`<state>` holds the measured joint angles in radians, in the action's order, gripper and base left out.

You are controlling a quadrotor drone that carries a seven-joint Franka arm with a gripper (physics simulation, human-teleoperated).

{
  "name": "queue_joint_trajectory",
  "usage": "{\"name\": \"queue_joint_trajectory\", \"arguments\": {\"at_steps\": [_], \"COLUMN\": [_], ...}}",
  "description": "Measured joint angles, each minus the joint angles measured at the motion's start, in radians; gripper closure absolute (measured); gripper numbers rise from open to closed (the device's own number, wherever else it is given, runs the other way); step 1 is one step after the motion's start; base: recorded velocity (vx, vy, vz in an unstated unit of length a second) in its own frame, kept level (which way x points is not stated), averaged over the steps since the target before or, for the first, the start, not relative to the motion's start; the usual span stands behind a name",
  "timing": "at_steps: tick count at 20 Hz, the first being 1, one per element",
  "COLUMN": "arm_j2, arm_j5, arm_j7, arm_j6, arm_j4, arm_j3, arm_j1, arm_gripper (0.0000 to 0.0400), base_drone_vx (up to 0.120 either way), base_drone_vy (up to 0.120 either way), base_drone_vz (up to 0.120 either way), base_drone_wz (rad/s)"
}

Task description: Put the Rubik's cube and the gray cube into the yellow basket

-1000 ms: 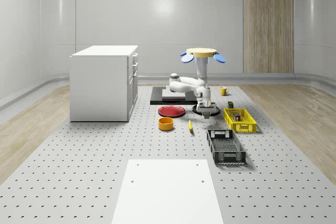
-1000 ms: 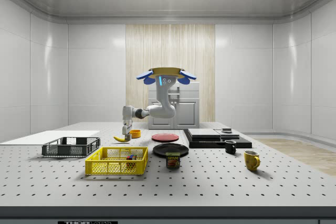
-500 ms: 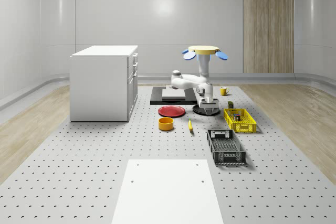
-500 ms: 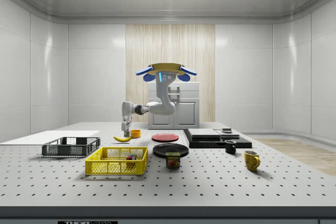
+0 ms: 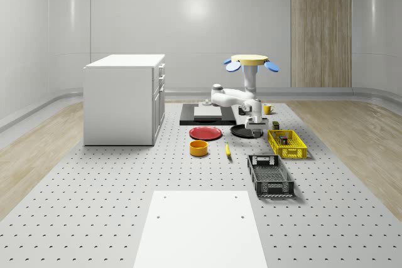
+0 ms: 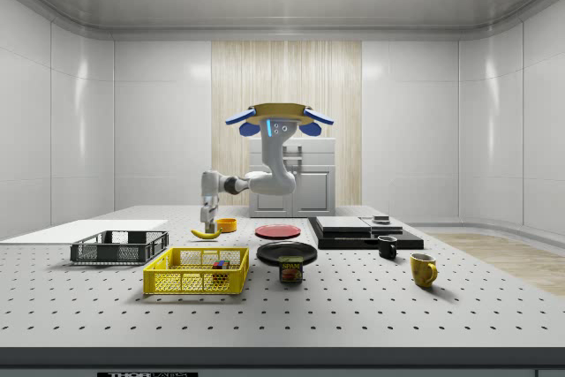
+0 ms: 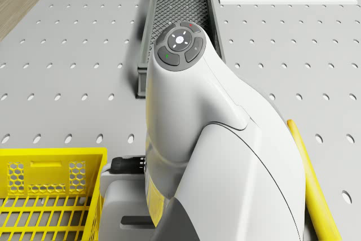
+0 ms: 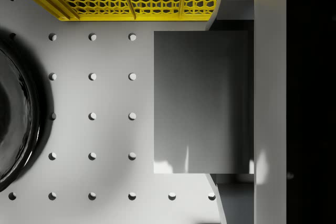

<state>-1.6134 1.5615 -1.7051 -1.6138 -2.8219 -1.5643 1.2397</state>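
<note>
Since a second ago, hand (image 5: 254, 132) carried gray cube (image 8: 202, 103) nearer yellow basket (image 5: 287, 144).

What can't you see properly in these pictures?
- Multicoloured Rubik's cube: side view, tiny, behind the yellow mesh basket's wall; its colours are unclear.
- Gray cube: wrist view, just one flat face is visible.
- Black round plate: wrist view, cut off by the picture's edge.
- Yellow banana: drone view, partly behind the white arm.
</note>
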Motion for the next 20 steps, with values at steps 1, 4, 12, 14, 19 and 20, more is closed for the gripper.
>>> {"name": "queue_joint_trajectory", "arguments": {"at_steps": [1, 4, 12, 14, 19, 20], "arm_j2": [0.0, -0.002, -0.004, -0.005, -0.006, -0.006], "arm_j5": [0.0, -0.001, -0.002, -0.002, -0.003, -0.003], "arm_j7": [0.0, 0.0, 0.0, 0.0, 0.0, 0.0], "arm_j6": [0.0, -0.002, -0.004, -0.004, -0.005, -0.006], "arm_j4": [0.0, 0.0, 0.0, 0.0, 0.0, 0.0], "arm_j3": [0.0, 0.0, -0.001, -0.001, -0.001, -0.001], "arm_j1": [0.0, 0.0, 0.0, 0.0, 0.0, 0.0], "arm_gripper": [0.015, 0.015, 0.015, 0.015, 0.015, 0.015], "base_drone_vx": [0.0, 0.0, 0.0, 0.0, 0.0, 0.0], "base_drone_vy": [0.12, 0.12, 0.12, 0.12, 0.12, 0.12], "base_drone_vz": [0.0, 0.0, 0.0, 0.0, 0.0, 0.0], "base_drone_wz": [0.0, 0.0, 0.0, 0.0, 0.0, 0.0]}}
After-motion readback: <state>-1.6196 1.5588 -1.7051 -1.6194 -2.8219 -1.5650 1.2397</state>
